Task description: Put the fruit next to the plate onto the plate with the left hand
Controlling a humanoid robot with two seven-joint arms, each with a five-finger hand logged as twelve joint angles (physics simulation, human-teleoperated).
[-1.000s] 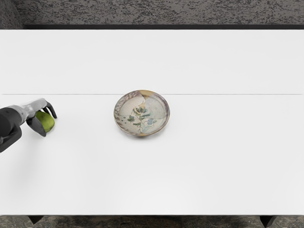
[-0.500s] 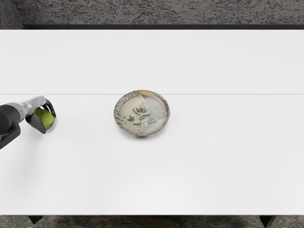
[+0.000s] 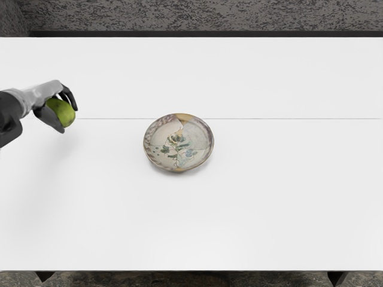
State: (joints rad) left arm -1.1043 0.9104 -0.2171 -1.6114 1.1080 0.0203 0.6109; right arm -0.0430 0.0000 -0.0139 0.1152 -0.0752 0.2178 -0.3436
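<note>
- Fruit [image 3: 63, 112], green and round, is seen gripped in the left hand [image 3: 52, 100] near the picture's left edge. The dark fingers [image 3: 70, 98] are curled over and under it, and only its right face is left showing.
- It appears to be carried clear of the surface [image 3: 269, 197], though the gap beneath cannot be judged with certainty from this single view.
- The grip is judged the first risk. A smooth, round fruit pinched largely by fingertips could be squeezed out or rolled loose if the arm [image 3: 12, 110] is swung sharply, and a drop from here would leave it well short of its goal.
- The plate [image 3: 148, 140] is seen well apart to the right, with nothing on it. A long sideways carry is called for, so plenty of room is given for a slip.
- If the fruit is brought in too low, the rim could be clipped by fruit or knuckles, and the plate could be shoved across the smooth surface.
- If it is let go from too high or off-centre, the fruit could be sent rolling over the shallow rim and away across the surface.
- The right hand is not in view, so no catch can be expected from that side.
</note>
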